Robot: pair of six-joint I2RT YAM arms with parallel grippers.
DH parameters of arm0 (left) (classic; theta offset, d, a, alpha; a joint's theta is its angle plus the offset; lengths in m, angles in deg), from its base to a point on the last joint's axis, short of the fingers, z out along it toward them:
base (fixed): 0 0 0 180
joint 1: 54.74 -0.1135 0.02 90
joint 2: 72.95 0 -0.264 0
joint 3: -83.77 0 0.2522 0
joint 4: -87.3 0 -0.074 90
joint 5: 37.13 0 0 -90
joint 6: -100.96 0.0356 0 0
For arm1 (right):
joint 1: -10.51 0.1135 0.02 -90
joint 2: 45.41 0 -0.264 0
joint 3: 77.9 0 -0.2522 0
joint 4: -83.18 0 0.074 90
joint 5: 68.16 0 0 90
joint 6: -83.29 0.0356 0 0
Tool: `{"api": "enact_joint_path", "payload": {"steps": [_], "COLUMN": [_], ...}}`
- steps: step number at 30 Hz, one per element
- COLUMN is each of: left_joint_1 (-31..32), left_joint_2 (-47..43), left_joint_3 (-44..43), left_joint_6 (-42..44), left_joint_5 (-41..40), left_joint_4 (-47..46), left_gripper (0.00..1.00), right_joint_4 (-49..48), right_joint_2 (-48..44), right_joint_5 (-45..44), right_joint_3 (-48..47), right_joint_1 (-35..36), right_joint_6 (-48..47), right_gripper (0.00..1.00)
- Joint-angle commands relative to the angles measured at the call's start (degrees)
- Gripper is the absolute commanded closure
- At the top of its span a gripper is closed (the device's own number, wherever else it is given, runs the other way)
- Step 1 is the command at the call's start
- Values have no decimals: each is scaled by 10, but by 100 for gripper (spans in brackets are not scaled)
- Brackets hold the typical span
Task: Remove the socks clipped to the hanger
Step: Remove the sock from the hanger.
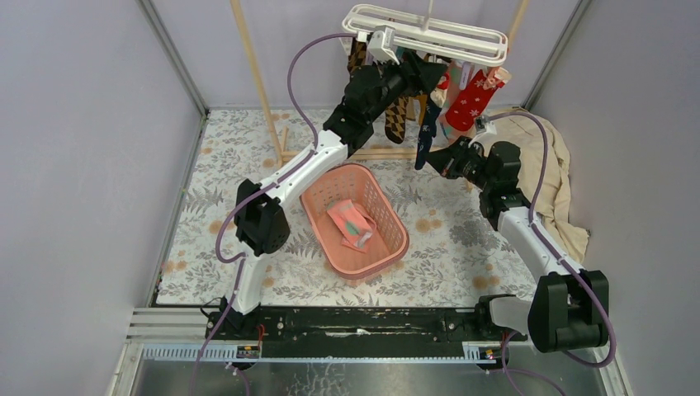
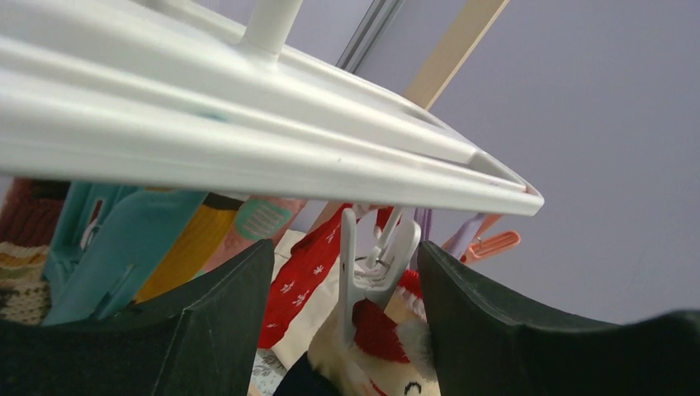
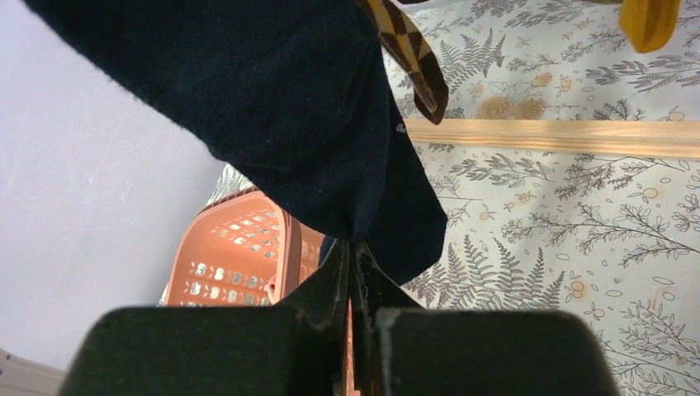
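Note:
The white hanger (image 1: 425, 33) hangs at the back with several socks clipped under it. My left gripper (image 1: 431, 76) is raised just under its frame (image 2: 248, 140). In the left wrist view it stands open (image 2: 347, 280), its jaws on either side of a white clip (image 2: 376, 264) that holds a navy sock by its cream and red cuff (image 2: 376, 351). A red sock with white stars (image 2: 301, 276) hangs behind it. My right gripper (image 1: 439, 159) is lower down and shut (image 3: 353, 247) on the toe of the hanging navy sock (image 3: 297, 107). A brown argyle sock (image 1: 396, 120) hangs beside it.
A pink basket (image 1: 388, 247) stands on the floral mat between the arms, with a pink sock (image 1: 351, 224) in it. A beige cloth (image 1: 553, 165) lies at the right. The wooden rack's post (image 1: 256, 74) and base bar (image 3: 561, 136) stand behind the hanger.

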Motion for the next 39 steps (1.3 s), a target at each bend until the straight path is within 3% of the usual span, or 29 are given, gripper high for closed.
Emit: {"api": "enact_joint_path", "payload": {"steps": [1,5,14,17,22,26,29,33,39], "left_joint_1": [2,1,1,-2,-6,-10,-11,-14,-18], "left_joint_2": [-1,-4,-3,-2,-4,-13,-27,-58,-122], "left_joint_3": [-24,-20,-21,-26,-29,-21,-1,56,154], "left_joint_6": [12,13,11,7,5,3,6,11,20], "left_joint_5": [-3,-7,-4,1,2,9,11,24,61], "left_joint_4": [-17,-22,-27,-26,-18,-18,-25,-44,-75], "left_gripper": [27,27,44,53,81,81,72,32,8], "right_joint_4": [-30,-32,-34,-34,-32,-23,-5,39,99], "right_joint_2": [5,7,10,11,10,4,-10,-37,-89], "right_joint_5": [6,6,9,9,10,14,23,18,7], "right_joint_3": [-25,-25,-25,-24,-23,-22,-24,-39,-70], "right_joint_1": [7,9,10,10,10,11,18,54,112], "right_joint_6": [-2,-3,-2,-2,-1,-1,-4,-26,-53], "right_gripper": [100,100,100,100,100,100,100,100,100]}}
